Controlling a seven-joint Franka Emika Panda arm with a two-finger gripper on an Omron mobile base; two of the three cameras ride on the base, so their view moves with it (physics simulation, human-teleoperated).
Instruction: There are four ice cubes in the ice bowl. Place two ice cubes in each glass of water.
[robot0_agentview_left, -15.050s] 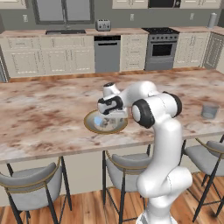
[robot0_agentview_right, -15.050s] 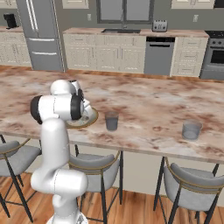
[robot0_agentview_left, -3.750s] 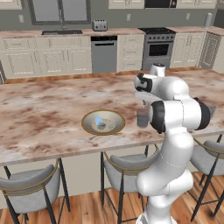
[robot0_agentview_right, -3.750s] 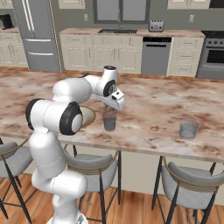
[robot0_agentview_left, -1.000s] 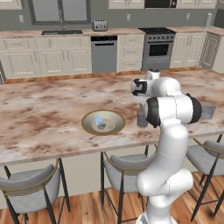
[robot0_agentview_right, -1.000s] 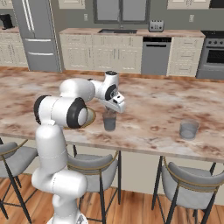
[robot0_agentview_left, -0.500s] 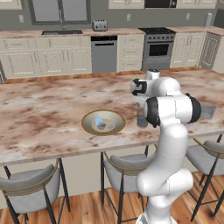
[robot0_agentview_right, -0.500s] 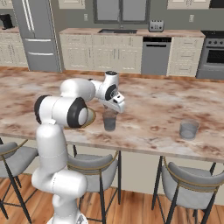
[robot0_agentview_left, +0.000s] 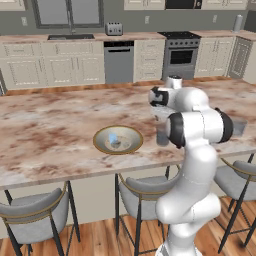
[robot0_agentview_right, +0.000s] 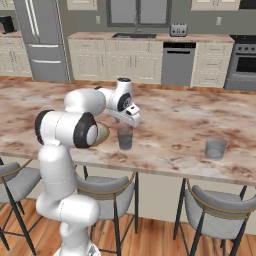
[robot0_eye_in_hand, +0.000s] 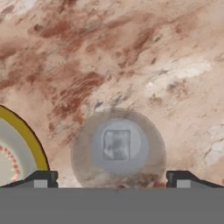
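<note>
The claw is held apart and empty above one glass, in which one cube is seen. A bowl sits just left of it on the bench, holding cubes too blurred to count. A second glass stands well right.

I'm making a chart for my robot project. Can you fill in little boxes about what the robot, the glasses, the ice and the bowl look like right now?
gripper: open, hanging right above the near glass
near glass: upright on the counter, one ice cube at its bottom
far glass: upright, off to the side; cannot tell if it has ice
ice bowl: on the counter beside the near glass; pale blue ice in it, count too small to tell
counter: brown marbled
</note>
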